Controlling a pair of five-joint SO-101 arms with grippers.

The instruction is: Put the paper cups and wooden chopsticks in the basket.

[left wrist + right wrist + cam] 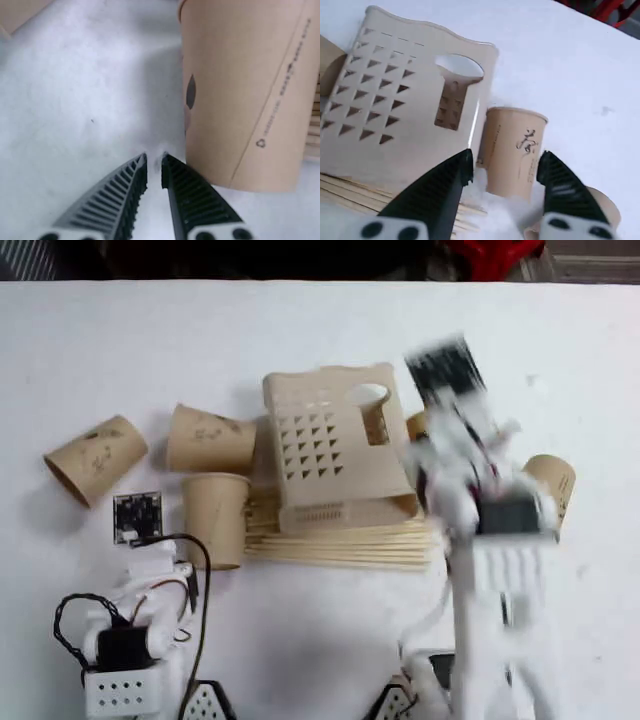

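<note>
The beige basket (330, 445) lies tipped on its side mid-table, and wooden chopsticks (345, 543) are piled along its near edge. Several paper cups lie around it: one far left (95, 458), one beside the basket (210, 440), one nearer the left arm (215, 518), and one at the right (552, 483). My left gripper (154, 162) is shut and holds nothing, low over the table just beside that near cup (245, 90). My right gripper (506, 157) is open above a cup (515, 147) that lies against the basket's (405, 95) handle side.
The right arm (485, 510) hangs over the basket's right end and hides part of the cup there. Another cup (606, 215) lies close to the right fingers. The left arm's base and cables (120, 640) sit at the front left edge.
</note>
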